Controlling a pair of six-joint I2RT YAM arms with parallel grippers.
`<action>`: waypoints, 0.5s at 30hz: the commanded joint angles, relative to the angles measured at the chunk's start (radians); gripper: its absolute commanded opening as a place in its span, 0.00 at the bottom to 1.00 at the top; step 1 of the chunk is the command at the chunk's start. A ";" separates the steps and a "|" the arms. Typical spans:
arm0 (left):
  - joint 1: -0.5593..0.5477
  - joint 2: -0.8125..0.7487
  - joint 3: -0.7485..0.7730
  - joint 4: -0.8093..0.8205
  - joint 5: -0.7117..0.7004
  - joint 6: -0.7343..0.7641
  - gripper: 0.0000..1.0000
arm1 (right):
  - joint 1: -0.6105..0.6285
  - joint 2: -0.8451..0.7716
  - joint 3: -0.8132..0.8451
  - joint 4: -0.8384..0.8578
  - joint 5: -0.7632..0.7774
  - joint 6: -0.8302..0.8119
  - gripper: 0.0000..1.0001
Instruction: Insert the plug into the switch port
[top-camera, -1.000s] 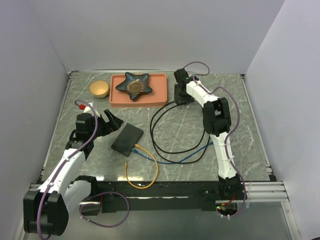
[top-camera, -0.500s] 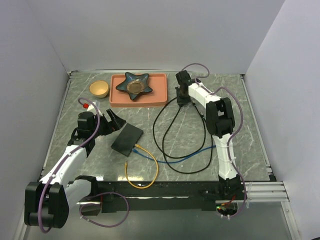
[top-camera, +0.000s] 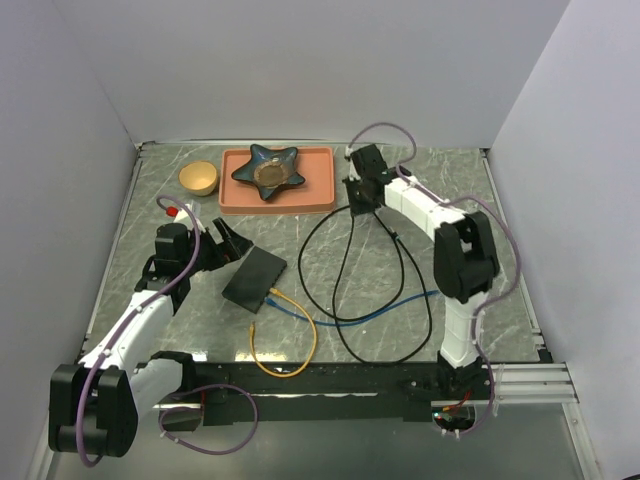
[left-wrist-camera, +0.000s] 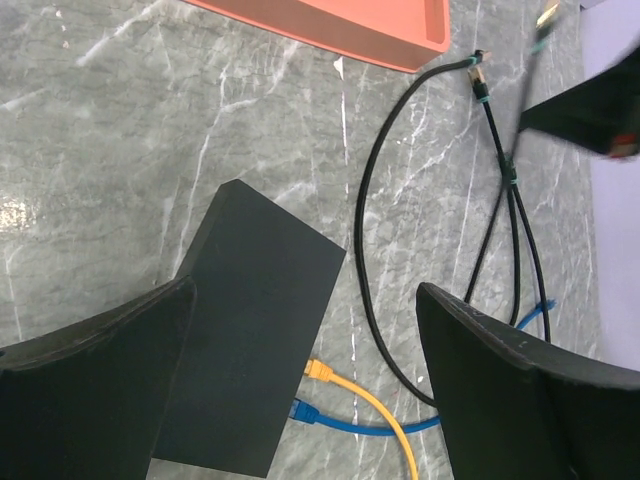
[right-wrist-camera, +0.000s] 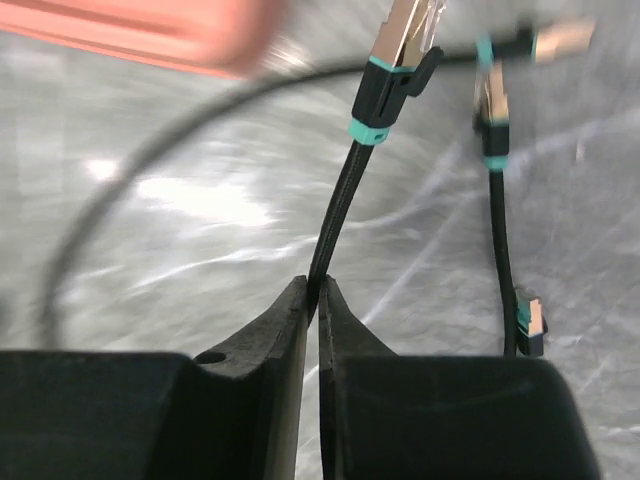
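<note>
Flat black switch port (top-camera: 253, 277), long axis diagonal from near-left to far-right, plug (right-wrist-camera: 400, 45) pointing away from right gripper (right-wrist-camera: 318, 290) pinching its black cable (right-wrist-camera: 335, 215), left gripper (top-camera: 225, 243) spread wide

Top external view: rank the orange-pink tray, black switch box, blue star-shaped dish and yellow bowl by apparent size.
Largest: orange-pink rectangular tray.
Next: flat matte black switch box and dark blue star-shaped dish, too alike to rank.
Smallest: small yellow bowl.
</note>
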 joint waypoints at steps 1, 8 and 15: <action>-0.003 -0.032 -0.008 0.064 0.037 -0.011 0.99 | 0.073 -0.163 0.008 0.093 -0.126 -0.123 0.00; -0.003 -0.056 -0.036 0.159 0.095 -0.043 0.99 | 0.294 -0.174 -0.025 0.069 -0.126 -0.293 0.00; 0.000 -0.085 -0.066 0.205 0.065 -0.099 0.99 | 0.353 -0.217 -0.167 0.190 -0.398 -0.284 0.00</action>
